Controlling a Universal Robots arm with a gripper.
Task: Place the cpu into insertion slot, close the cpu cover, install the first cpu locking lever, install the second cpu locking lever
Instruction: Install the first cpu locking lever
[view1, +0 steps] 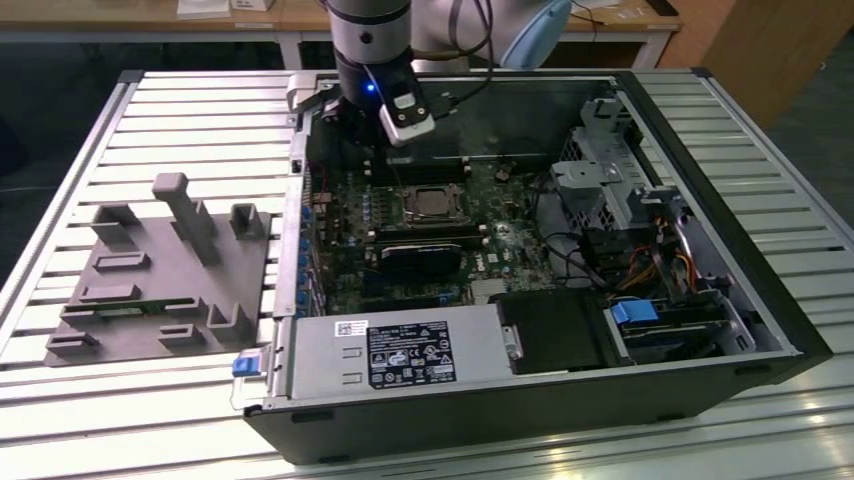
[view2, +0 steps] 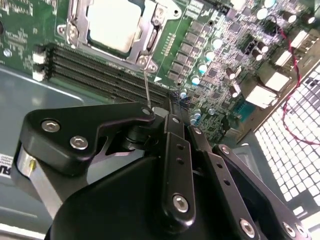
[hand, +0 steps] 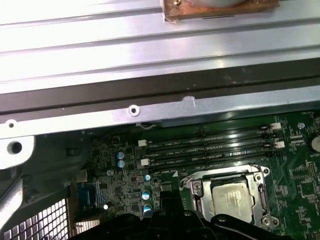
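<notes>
Your arm (view1: 370, 35) stands vertical in the exterior view, its wrist (view1: 378, 95) pointing straight down with a small blue light lit. Your gripper (view1: 354, 130) hangs directly below it. In the second wrist view its black linkage bars (view2: 70, 132) fan back toward the camera.

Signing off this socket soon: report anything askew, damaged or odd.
Nothing damaged. The square silver-grey cpu lies flat inside the thin silver cpu cover frame. One thin metal locking lever stands up beside it, unlatched, its tip at the black gripper.
</notes>
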